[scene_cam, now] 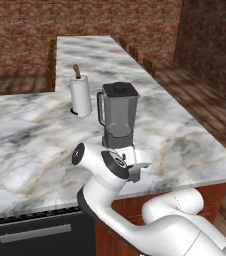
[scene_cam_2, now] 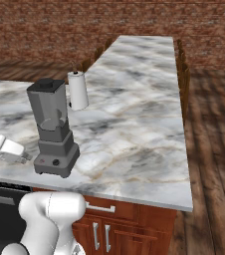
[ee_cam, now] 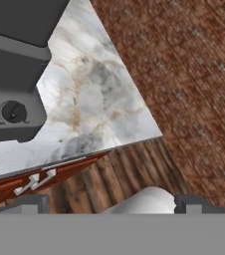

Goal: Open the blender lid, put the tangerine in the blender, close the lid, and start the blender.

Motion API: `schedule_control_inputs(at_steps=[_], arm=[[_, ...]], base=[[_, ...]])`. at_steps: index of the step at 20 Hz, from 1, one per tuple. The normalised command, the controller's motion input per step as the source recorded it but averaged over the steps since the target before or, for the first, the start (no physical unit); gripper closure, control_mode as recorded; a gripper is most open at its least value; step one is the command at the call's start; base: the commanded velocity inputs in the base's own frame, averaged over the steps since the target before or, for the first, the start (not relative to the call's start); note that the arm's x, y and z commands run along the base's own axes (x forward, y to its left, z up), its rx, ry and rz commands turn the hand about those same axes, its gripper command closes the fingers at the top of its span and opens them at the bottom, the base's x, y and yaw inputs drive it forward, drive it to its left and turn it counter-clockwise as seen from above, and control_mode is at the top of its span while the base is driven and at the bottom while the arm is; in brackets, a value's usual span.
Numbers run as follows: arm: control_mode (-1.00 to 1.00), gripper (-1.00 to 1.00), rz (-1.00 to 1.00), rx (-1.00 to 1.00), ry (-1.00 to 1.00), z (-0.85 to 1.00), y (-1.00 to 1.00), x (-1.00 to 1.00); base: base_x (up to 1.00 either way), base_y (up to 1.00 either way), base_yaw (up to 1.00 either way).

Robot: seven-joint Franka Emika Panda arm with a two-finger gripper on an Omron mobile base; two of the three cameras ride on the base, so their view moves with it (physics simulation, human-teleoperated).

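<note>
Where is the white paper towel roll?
The white paper towel roll stands upright on the grey marble counter, just behind the tall grey blender, to its left in the left base view.

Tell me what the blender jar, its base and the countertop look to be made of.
Blender jar: translucent smoky grey, probably plastic or glass, since the inside shows faintly through its walls. Its base: matte grey, likely plastic, opaque and without shine, with a dark knob. Blender lid: matte black, possibly rubber or plastic. Countertop: polished marble by its look, white with grey and tan veining.
</note>
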Motion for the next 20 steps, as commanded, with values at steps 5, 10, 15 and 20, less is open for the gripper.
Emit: schedule_control_inputs(at_steps=[5, 10, 15, 20], arm=[[-1.00, -1.00, 0.01, 0.00, 0.00, -0.05, 0.00, 0.12], [-1.00, -1.00, 0.01, 0.00, 0.00, -0.03, 0.00, 0.16], [-1.00, -1.00, 0.02, 0.00, 0.00, -0.14, 0.00, 0.16], [-1.00, -1.00, 0.02, 0.00, 0.00, -0.22, 0.00, 0.18]], base=[[0.00, 0.00, 0.00], [0.00, 0.00, 0.00], [0.00, 0.00, 0.00], [0.00, 0.00, 0.00]])
